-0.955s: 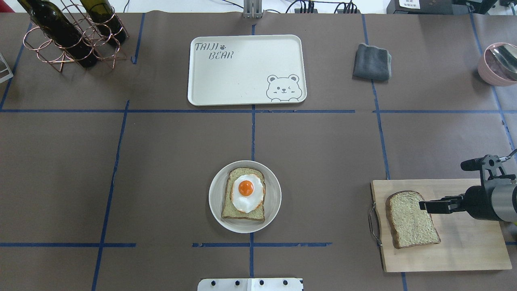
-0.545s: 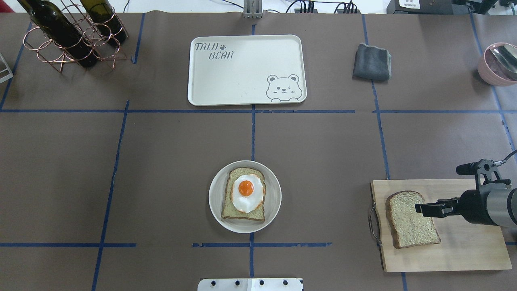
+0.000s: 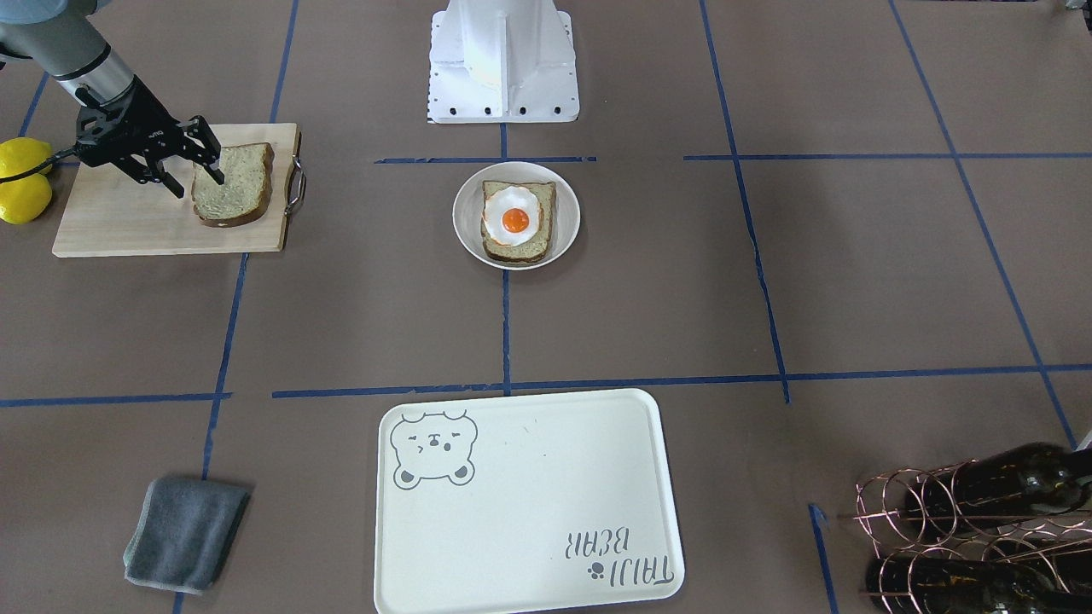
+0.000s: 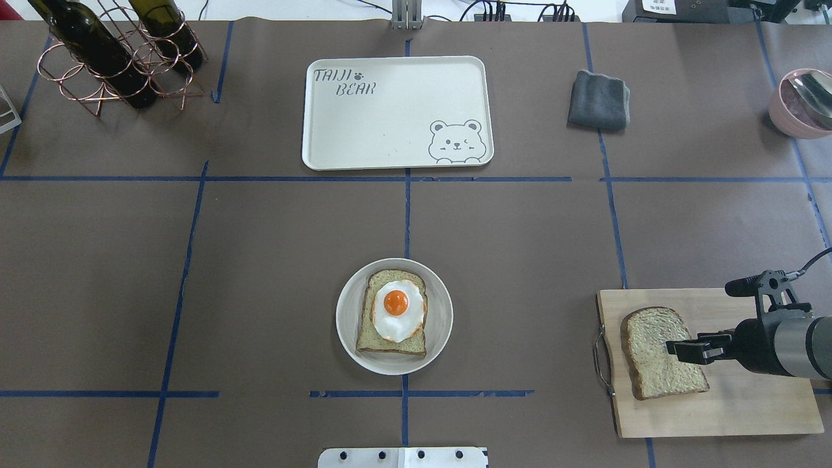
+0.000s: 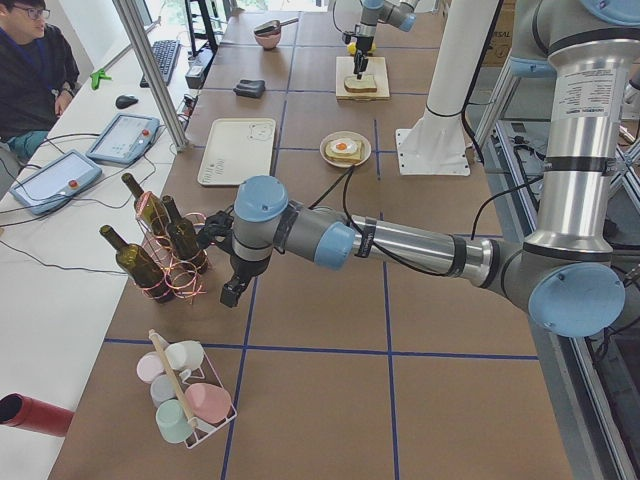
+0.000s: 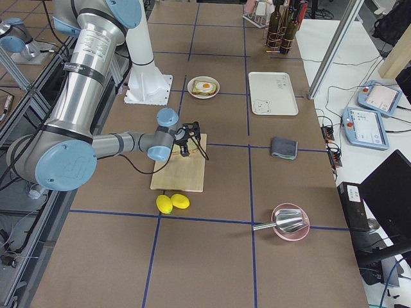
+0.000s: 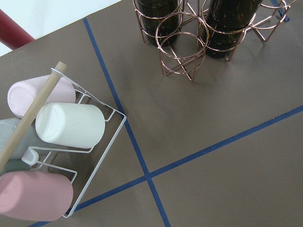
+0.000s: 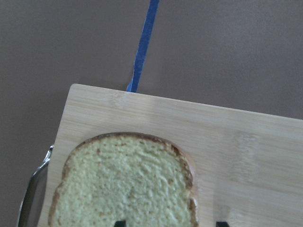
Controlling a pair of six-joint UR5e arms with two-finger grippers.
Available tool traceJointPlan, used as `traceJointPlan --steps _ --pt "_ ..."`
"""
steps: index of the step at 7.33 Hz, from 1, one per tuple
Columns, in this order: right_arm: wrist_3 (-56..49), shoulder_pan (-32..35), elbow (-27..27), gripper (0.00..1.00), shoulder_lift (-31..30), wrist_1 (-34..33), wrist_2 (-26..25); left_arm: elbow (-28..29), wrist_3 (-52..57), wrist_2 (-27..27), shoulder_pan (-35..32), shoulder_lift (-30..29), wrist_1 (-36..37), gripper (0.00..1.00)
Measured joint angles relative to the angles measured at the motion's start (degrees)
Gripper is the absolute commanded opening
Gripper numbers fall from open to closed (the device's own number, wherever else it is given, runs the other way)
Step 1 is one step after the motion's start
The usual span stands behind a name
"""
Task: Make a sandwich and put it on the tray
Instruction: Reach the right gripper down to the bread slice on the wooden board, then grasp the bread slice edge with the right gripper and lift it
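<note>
One bread slice point(image 4: 650, 367) lies flat on the wooden cutting board point(image 4: 747, 403) at the near right; it also shows in the front view point(image 3: 239, 183) and the right wrist view point(image 8: 123, 184). My right gripper point(image 4: 679, 351) is open, just above that slice's right side, and holds nothing. The other bread slice point(image 4: 390, 346) lies on a round white plate point(image 4: 346, 335) at near centre, with the fried egg point(image 4: 398, 312) on top. The tray point(image 4: 390, 110) sits at far centre. My left gripper point(image 5: 230, 293) hangs near the wine rack; I cannot tell whether it is open.
A wire rack with wine bottles point(image 4: 117, 58) stands far left, a grey cloth point(image 4: 598, 99) far right, and a pink bowl with a metal scoop point(image 4: 799, 104) at the right edge. Two lemons point(image 3: 21, 192) lie beside the board. A cup rack point(image 7: 52, 156) is under the left wrist.
My right gripper has shifted a little toward the near edge of the table over the slice on the board. The bread, egg, plate and tray have not moved.
</note>
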Motion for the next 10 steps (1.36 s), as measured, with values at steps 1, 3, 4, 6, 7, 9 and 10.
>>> traceJointPlan --steps 1,3,4,6,7,9,10 --pt "0.0 -0.3 0.0 0.46 -0.3 -0.1 -0.2 0.0 0.0 0.0 0.0 0.0 0.0 1.00" --pt "0.0 -0.5 -0.1 0.00 -0.6 -0.1 -0.3 0.1 0.2 0.0 0.0 0.0 0.0 1.00" --pt "0.0 -0.6 0.0 0.00 -0.6 -0.1 -0.3 0.1 0.2 0.0 0.0 0.0 0.0 1.00" --pt "0.0 -0.7 0.1 0.00 -0.5 -0.1 -0.2 0.0 0.3 0.1 0.0 0.0 0.0 1.00" --pt "-0.1 -0.8 0.5 0.00 -0.5 0.0 -0.1 0.1 0.3 0.1 0.0 0.0 0.0 1.00" --pt "-0.1 -0.7 1.5 0.00 -0.5 0.0 0.5 0.1 0.3 0.1 0.0 0.0 0.0 1.00" --pt "-0.2 -0.6 1.8 0.00 -0.5 0.1 1.1 0.1 0.3 0.1 0.0 0.0 0.0 1.00"
